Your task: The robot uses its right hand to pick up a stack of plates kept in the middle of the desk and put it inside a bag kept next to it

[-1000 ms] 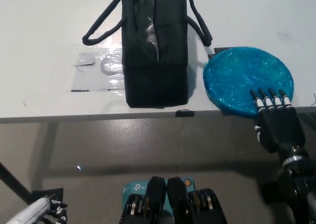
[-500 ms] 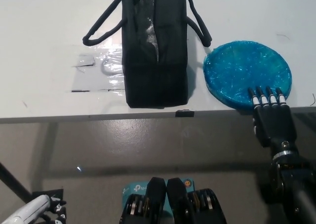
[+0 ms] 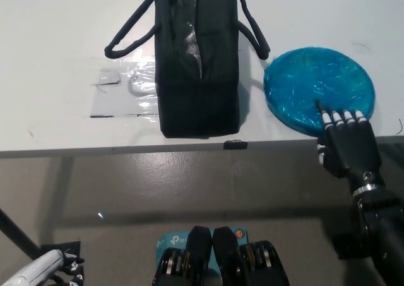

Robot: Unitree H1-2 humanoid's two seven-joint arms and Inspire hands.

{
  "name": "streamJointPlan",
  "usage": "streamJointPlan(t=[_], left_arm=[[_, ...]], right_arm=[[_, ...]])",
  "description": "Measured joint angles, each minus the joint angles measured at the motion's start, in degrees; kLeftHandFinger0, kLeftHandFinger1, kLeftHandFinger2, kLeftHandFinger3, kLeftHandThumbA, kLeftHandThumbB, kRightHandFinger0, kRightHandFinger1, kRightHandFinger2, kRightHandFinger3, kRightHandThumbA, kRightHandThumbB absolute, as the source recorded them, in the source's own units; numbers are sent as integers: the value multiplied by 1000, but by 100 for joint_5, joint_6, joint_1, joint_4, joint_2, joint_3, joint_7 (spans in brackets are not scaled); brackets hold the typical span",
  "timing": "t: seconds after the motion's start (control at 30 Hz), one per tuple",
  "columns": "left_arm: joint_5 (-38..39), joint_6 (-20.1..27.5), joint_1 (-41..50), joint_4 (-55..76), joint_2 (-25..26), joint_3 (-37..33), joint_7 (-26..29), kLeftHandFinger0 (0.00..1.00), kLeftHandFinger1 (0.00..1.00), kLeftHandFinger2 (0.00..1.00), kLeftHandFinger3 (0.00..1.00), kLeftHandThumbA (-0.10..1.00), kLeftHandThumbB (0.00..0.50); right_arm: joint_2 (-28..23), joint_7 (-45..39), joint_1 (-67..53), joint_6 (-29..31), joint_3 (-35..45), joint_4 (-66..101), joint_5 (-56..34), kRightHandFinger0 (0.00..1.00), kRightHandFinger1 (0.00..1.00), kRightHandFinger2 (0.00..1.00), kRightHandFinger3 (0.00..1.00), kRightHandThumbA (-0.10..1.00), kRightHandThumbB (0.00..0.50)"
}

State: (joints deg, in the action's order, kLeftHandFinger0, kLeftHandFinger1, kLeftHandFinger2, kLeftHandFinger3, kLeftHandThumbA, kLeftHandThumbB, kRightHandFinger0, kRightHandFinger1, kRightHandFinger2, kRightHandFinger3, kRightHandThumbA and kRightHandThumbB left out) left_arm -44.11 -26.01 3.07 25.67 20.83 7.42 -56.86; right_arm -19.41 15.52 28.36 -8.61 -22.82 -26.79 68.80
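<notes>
A blue stack of plates [image 3: 319, 87], wrapped in shiny film, lies on the white desk [image 3: 57, 52] near its front edge. To its left stands a black bag [image 3: 198, 59] with its top open and its handles hanging to both sides. My black right hand [image 3: 346, 144] reaches up from the lower right, its fingers spread and their tips resting on the near edge of the plates. It holds nothing. My white left hand [image 3: 47, 268] rests low at the bottom left corner, mostly out of the picture.
A clear plastic sheet [image 3: 125, 87] is taped to the desk left of the bag. A small black tab [image 3: 235, 144] sits on the desk's front edge. Grey floor [image 3: 158, 185] lies below the desk.
The plates have slid a little farther onto the desk, away from the edge. My right hand has followed and turned slightly left, its fingertips staying at the plates' near rim.
</notes>
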Motion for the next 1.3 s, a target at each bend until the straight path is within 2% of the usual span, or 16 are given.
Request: streamJointPlan(t=[0.03,0.17,0.23,0.4,0.43,0.5,0.73,0.87,0.93,0.97,1.07,1.1,1.13,1.17,1.23,1.3], left_arm=[[-3,0,2,0,0,0,0,802,831,887,963,-100,0],[0,-1,6,0,-2,11,-1,801,825,873,937,-100,0],[1,-1,6,0,-4,17,-2,809,834,882,944,-100,0],[1,-1,11,-1,-8,22,-2,820,846,909,980,-100,0],[4,-2,15,-1,-8,23,-1,817,844,909,975,-100,0],[17,-2,28,0,-7,23,0,814,840,904,963,-100,0],[28,-2,37,0,-32,64,-2,809,840,904,972,-100,0],[28,-2,38,0,-45,70,-4,793,826,894,950,-100,0],[28,-2,38,0,-46,68,-3,797,830,894,952,-100,0],[27,-2,38,0,-46,69,-3,795,827,885,944,-100,0],[27,-2,38,0,-47,68,-2,792,824,880,943,-100,0],[26,-2,38,0,-47,67,-2,799,830,882,955,-100,0],[26,-1,38,0,-48,67,-2,800,831,884,959,-100,0],[26,-1,38,-1,-50,67,-2,801,831,885,962,-100,0],[26,0,37,-1,-60,68,-2,779,811,872,952,-100,0],[28,0,38,-1,-66,68,-2,773,807,866,939,-100,0]], right_arm=[[-74,110,68,133,-62,-73,-14,0,50,267,469,-100,25],[-224,453,187,564,-147,-254,-127,0,116,479,98,-100,7],[-244,660,208,742,-136,-300,-223,0,54,379,190,-100,25],[-238,1017,213,966,-133,-387,-376,0,7,319,149,-100,34],[-238,1050,211,993,-135,-395,-396,0,0,283,61,-100,84],[-239,1128,209,1057,-136,-423,-452,0,0,276,3,-100,281],[-268,1282,186,1185,-132,-423,-580,0,22,283,60,-100,226],[-285,1251,165,1205,-116,-335,-628,0,7,207,364,-100,95],[-280,1204,134,1216,-43,-256,-726,0,0,167,324,-100,3],[-273,1173,116,1235,14,-206,-805,0,4,210,80,-100,0],[-214,1064,90,1304,290,-90,-1128,0,100,451,29,-100,133],[-201,1022,89,1317,366,-64,-1219,0,121,482,70,-100,221],[-182,986,87,1323,454,-32,-1303,0,114,466,149,-100,247],[-155,953,85,1325,549,8,-1395,0,113,461,213,-100,260],[-107,872,85,1345,718,90,-1600,0,137,494,336,-100,171],[-53,757,85,1335,920,200,-1818,0,140,472,325,-100,206]])
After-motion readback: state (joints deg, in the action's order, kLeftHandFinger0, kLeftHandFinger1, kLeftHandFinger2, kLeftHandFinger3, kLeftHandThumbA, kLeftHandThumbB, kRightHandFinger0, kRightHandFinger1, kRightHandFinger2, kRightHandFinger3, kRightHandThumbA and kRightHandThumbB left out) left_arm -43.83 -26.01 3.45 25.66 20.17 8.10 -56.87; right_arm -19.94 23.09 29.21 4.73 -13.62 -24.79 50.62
